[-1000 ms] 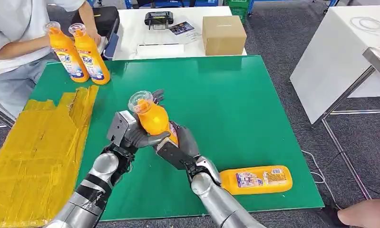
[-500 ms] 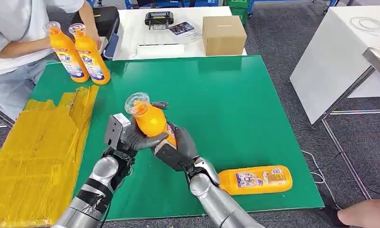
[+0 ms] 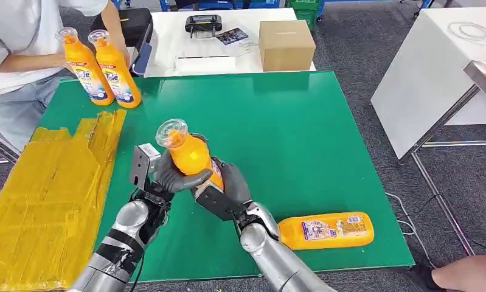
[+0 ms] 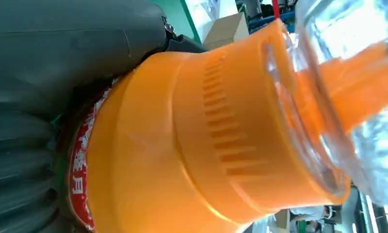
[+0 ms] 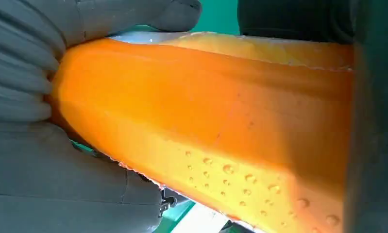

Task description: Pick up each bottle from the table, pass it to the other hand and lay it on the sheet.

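Both hands grasp the bottle mid-handover: left hand at 9 o'clock, right hand at 4. Dry plastic with small raised bumps on one side, probably slippery and heavy; grip the waist, not the cap.

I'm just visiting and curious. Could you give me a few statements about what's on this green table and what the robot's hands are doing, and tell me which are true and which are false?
1. Both the left hand and the right hand grip the held bottle. True.
2. The lying bottle rests on the yellow sheet. False: it lies on the green table, beside the right arm.
3. Two standing bottles are at the table's far left corner. True.
4. The cardboard box sits on the green table. False: it is on the white table behind.
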Controlling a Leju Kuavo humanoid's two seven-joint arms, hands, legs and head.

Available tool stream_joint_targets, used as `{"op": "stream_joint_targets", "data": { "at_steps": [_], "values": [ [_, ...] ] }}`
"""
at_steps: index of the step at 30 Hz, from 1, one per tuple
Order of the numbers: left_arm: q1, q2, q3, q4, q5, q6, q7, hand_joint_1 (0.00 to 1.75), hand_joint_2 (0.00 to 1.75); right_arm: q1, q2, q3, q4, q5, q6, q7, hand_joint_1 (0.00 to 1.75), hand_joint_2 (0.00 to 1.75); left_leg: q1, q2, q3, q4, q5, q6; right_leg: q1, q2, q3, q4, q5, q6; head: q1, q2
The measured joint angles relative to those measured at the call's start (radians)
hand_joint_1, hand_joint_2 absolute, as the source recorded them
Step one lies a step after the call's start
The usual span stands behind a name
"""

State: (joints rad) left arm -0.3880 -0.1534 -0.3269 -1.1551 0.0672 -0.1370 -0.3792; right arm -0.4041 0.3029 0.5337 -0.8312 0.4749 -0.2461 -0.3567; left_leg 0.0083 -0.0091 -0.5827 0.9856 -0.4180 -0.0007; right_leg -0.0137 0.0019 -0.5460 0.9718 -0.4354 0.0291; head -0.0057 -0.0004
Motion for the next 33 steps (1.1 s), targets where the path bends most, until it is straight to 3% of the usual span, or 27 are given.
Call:
{"op": "stream_joint_targets", "data": {
  "at_steps": [1,2,7,12,15,19,24,29,33],
  "values": [
    [0.001,0.000,0.002,-0.002,0.002,0.000,0.000,1.75,1.75,0.000,0.000,0.002,0.000,0.001,-0.005,0.000,0.21,1.75,0.000,0.000,0.000,0.000,0.000,0.000,0.000,0.000,0.000,0.000,0.000,0.000,0.000,0.000],
    [0.003,0.000,0.004,-0.005,0.005,0.002,0.002,1.75,1.75,0.000,0.000,0.002,0.000,0.004,-0.008,0.000,0.00,1.75,0.000,0.000,0.000,0.000,0.000,0.000,0.000,0.000,0.000,0.000,0.000,0.000,0.000,0.000],
    [0.005,0.000,0.018,-0.019,-0.043,0.098,-0.008,1.75,1.75,0.015,-0.002,0.004,-0.015,0.018,-0.038,-0.013,0.00,1.75,0.000,0.000,0.000,0.000,0.000,0.000,0.000,0.000,0.000,0.000,0.000,0.000,0.000,0.000],
    [0.009,0.029,0.059,-0.055,-0.508,0.595,-0.028,1.75,1.75,0.068,-0.021,0.003,-0.120,0.031,-0.058,-0.026,0.00,1.75,0.000,0.005,0.001,0.000,0.000,0.000,0.000,0.005,-0.001,0.000,0.000,0.000,0.000,0.000],
    [0.009,0.069,0.123,-0.059,-0.770,0.788,0.021,1.75,1.75,0.124,-0.046,0.000,-0.213,0.030,-0.072,-0.036,0.00,1.75,0.002,0.002,0.001,0.000,0.000,0.000,0.001,0.003,-0.001,0.000,-0.001,-0.001,0.000,0.000],
    [0.029,0.107,0.220,-0.048,-1.007,0.830,0.047,1.75,1.75,0.181,-0.081,-0.018,-0.352,0.020,-0.084,-0.048,0.00,1.75,0.002,0.001,0.000,0.000,0.000,0.000,0.002,0.001,-0.001,0.000,-0.001,-0.001,0.000,0.000],
    [0.062,0.108,0.434,-0.049,-1.401,0.834,0.043,1.75,1.75,0.237,-0.119,-0.042,-0.486,0.005,-0.095,-0.062,0.00,1.75,0.002,0.004,0.000,0.000,0.000,0.000,0.002,0.002,-0.002,0.000,0.000,-0.001,0.000,0.000],
    [0.080,0.103,0.547,-0.067,-1.466,0.834,0.057,1.75,1.75,0.257,-0.137,-0.050,-0.545,0.003,-0.099,-0.066,0.00,1.75,0.002,0.003,-0.001,0.000,0.000,0.000,0.002,0.002,-0.002,0.000,0.000,-0.001,0.000,0.000],
    [0.093,0.114,0.558,-0.089,-1.618,0.834,0.202,1.75,1.75,0.260,-0.144,-0.050,-0.565,-0.011,-0.120,-0.077,0.00,1.75,0.002,0.003,-0.001,0.000,0.000,0.000,0.002,0.002,-0.002,0.000,0.000,-0.001,0.001,0.000]
  ]
}}
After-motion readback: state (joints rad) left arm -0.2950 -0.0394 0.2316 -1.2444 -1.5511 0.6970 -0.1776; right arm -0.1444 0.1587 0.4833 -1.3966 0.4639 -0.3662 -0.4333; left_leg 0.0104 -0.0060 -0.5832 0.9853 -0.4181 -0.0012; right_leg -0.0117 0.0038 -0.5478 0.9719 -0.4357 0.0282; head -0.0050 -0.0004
